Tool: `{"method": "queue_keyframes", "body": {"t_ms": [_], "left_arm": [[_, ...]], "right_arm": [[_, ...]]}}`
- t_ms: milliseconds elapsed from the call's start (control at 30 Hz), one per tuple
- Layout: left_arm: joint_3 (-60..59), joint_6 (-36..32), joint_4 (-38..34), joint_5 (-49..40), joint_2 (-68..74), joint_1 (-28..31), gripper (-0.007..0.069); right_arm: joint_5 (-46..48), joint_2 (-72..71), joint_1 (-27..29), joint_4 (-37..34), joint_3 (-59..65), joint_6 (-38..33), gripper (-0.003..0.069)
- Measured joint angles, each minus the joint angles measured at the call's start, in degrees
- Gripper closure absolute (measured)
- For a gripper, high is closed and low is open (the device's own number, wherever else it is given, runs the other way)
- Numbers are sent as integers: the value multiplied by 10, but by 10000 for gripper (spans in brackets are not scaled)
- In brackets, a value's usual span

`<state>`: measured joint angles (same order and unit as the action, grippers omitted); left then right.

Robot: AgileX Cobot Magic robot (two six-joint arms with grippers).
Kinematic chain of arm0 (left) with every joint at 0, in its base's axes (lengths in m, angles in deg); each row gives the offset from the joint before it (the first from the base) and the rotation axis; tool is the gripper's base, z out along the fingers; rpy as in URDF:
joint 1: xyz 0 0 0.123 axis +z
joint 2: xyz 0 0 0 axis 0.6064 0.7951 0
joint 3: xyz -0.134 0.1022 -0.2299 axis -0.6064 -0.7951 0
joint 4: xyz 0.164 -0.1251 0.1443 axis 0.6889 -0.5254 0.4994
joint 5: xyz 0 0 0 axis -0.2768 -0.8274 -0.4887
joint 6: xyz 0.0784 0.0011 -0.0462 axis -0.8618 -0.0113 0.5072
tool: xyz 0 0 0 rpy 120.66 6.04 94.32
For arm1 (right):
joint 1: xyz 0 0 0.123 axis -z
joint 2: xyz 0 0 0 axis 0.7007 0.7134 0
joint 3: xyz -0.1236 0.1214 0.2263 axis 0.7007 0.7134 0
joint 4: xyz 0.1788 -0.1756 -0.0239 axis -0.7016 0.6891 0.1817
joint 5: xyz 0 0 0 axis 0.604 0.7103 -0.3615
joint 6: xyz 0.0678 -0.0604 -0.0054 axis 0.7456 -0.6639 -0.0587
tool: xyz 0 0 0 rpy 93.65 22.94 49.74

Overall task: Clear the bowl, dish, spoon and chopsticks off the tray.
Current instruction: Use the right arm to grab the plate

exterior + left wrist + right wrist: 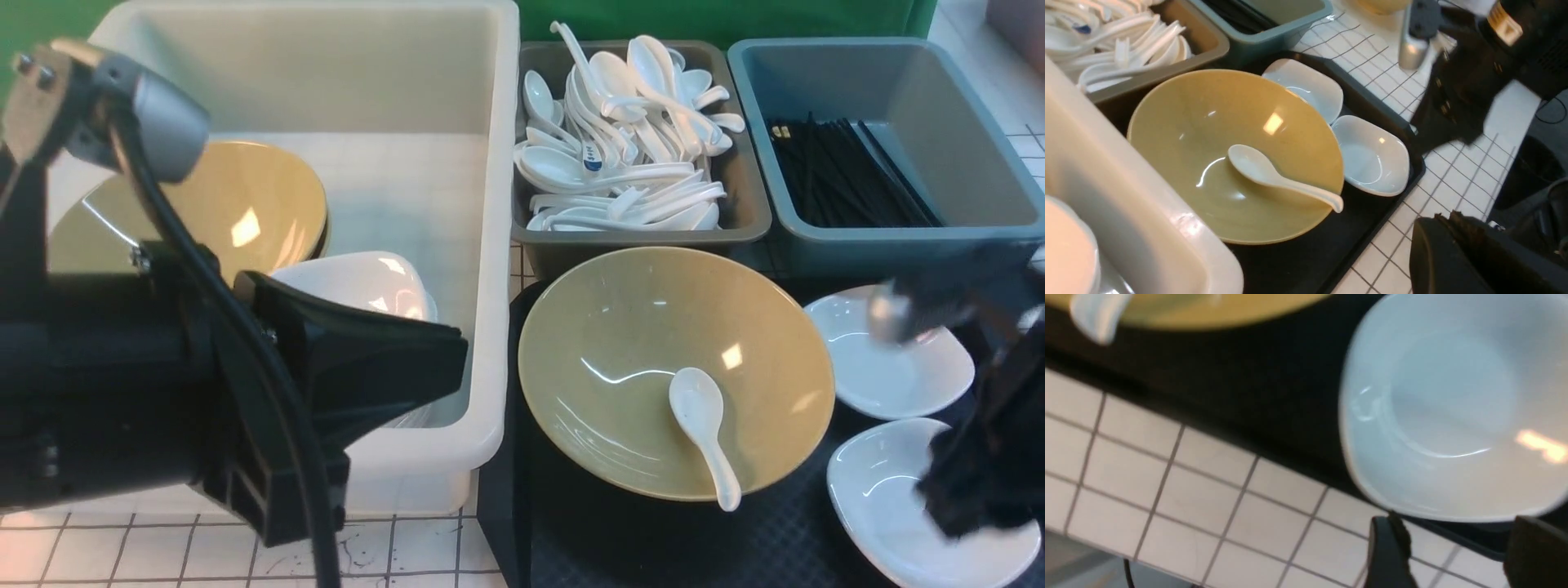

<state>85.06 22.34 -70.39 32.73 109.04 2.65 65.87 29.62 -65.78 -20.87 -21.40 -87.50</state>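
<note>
The olive-yellow bowl [620, 327] [1200, 122] sits on the black tray [653, 539] [1298, 253], with the white spoon [702, 416] [1274, 175] lying inside it. Two white dishes share the tray, one far [890, 359] [1306, 83] and one near [882, 506] [1372, 157] [1453, 408]. My right gripper [959, 502] [1455, 533] is blurred over the near dish's outer edge, open, nothing between its fingers. My left gripper [453, 351] [1447, 216] is shut and empty, hanging in front of the white tub. Black chopsticks [849, 171] lie in the blue-grey bin; none show on the tray.
The white tub [490, 245] on the left holds another olive bowl [245, 204] and stacked white dishes [367, 282]. A grey bin [743, 220] is full of several white spoons. The blue-grey bin [963, 147] stands at the back right. White tiles [408, 547] surround the tray.
</note>
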Motion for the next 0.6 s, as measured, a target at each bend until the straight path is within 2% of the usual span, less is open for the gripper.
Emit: {"method": "queue_keyframes", "body": {"t_ms": [133,200,333,500,600], "left_arm": [[-12,0,0,29,0,0,625],[-15,0,-1,43,0,0,625],[-15,-1,-8,57,0,0,625],[-16,-11,-30,60,0,0,625],[-16,-27,-47,61,0,0,625]], "right_arm": [[-96,0,-77,16,75,14,193],[-145,0,-95,41,97,40,158],[-198,18,-101,92,112,74,109],[-234,67,-101,114,113,83,98],[-249,117,-101,151,113,89,98]]}}
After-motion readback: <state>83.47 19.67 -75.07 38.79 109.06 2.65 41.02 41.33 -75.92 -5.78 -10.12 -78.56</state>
